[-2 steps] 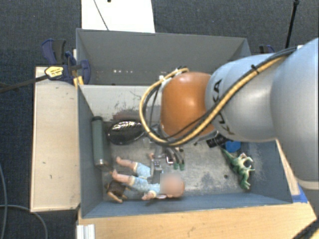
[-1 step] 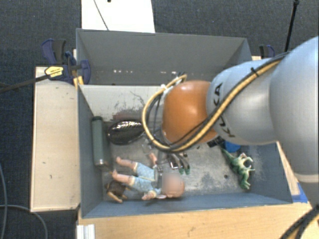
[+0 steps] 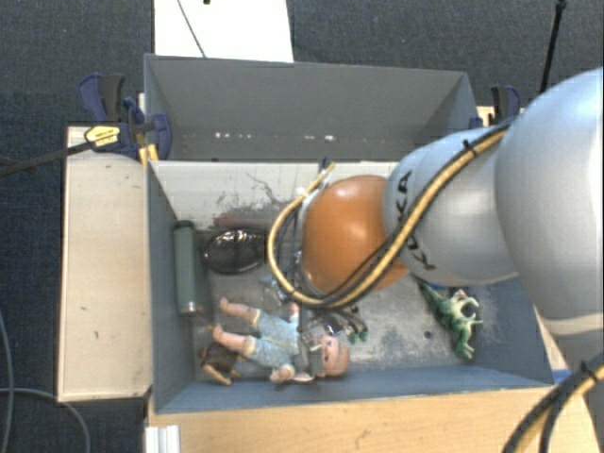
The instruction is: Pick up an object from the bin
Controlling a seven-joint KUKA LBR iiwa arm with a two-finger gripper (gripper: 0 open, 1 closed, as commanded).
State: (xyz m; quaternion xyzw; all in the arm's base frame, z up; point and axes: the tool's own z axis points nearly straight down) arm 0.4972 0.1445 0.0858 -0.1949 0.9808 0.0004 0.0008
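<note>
A small doll (image 3: 260,343) in a pale blue dress lies along the bin's front wall, its head to the right and its legs to the left. My gripper (image 3: 321,327) hangs low under the arm's orange cover, right over the doll's head and chest. How it stands against the doll is hidden by the cover and cables. A shiny black oval thing (image 3: 234,250) lies just left of the gripper, further back in the bin.
A dull green cylinder (image 3: 184,267) lies along the left wall. A green toy dinosaur (image 3: 455,317) sits at the front right. The arm and its orange cover hide the bin's middle and right rear.
</note>
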